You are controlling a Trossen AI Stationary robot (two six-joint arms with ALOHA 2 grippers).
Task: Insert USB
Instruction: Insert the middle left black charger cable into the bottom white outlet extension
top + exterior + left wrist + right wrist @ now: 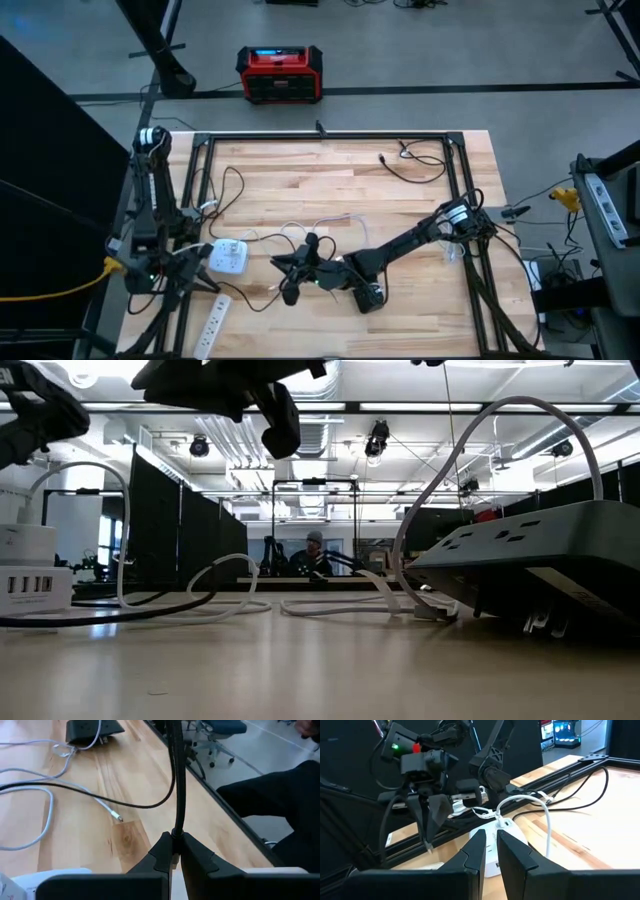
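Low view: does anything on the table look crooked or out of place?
Yes. The black power strip is not lying flat: it sits tilted on the table, with one end lifted and its underside showing. A white cable arches high above it, and the cable looks loose rather than tidy.

The right hand point(490, 851) looks past its two dark fingers point(474, 851), set close together, at a white charging block point(506, 836) on the wooden counter point(600, 827). A white cable point(540, 812) arches from the block. Beyond, the left hand point(426, 815) (fingers pointing down) pinches a thin dark cable point(384, 832).
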